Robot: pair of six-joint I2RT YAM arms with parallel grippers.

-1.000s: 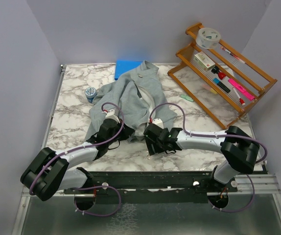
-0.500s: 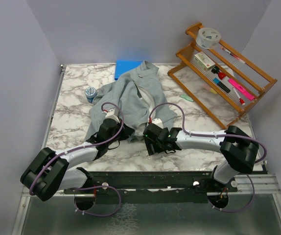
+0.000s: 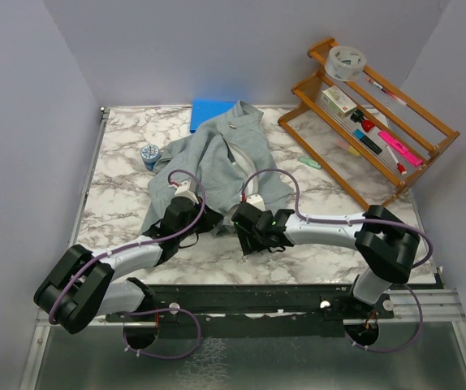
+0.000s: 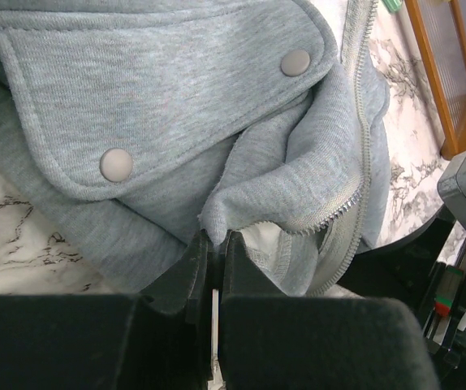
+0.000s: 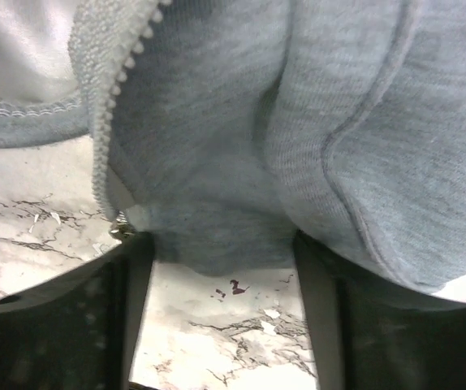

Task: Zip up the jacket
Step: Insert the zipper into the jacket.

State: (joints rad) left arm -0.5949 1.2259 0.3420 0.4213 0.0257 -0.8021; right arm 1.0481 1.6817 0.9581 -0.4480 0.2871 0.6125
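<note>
**Both hands at the near hem [image 5: 209, 227] of the grey jacket [image 3: 217, 158], which lies unzipped on the marble bench [image 3: 119, 203].**

Overhead, your arms reach low and converge on the hem, but the grips are hidden. The left wrist view shows your left hand [image 4: 214, 244] pinched tight on a fold of hem beside the zipper teeth [image 4: 361, 114]. The right wrist view shows your right hand [image 5: 221, 244] spread wide, with fabric between its fingers, ungripped.
</note>
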